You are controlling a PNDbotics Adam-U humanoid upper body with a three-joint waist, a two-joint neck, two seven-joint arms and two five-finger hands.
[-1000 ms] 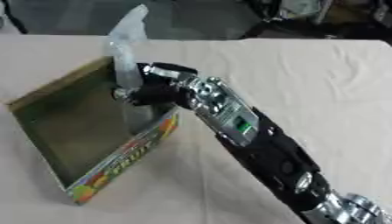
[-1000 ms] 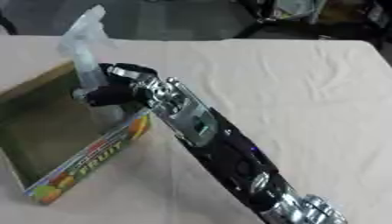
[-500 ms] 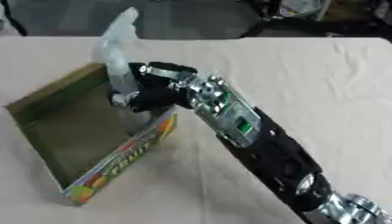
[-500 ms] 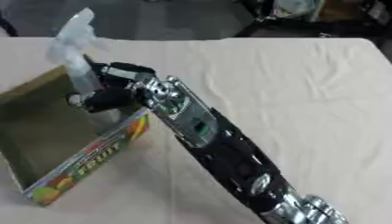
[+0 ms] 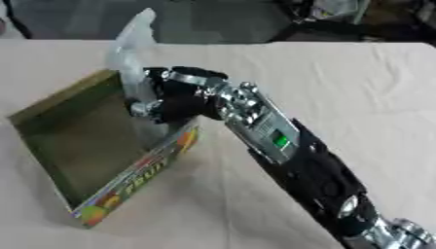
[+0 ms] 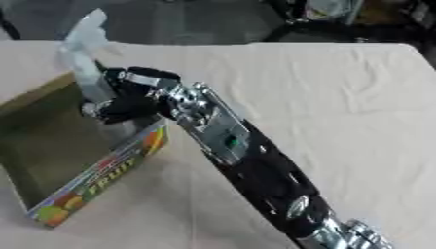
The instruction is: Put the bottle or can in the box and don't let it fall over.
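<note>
A clear plastic bottle [image 5: 129, 53] leans slightly, its top above the far right corner of an open cardboard box [image 5: 77, 131] with fruit print on its front wall. My right hand [image 5: 174, 97] reaches from the lower right and is open at the bottle's lower part, over the box's right rim. The bottle's base shows below the hand, inside the box. My left hand shows in no view.
A beige cloth [image 5: 340, 87] covers the table around the box. Dark clutter and chair legs [image 6: 323, 19] stand beyond the far edge. My right forearm [image 5: 289, 151] crosses the table's middle diagonally.
My right hand has barely moved. The bottle stays tilted in the box.
</note>
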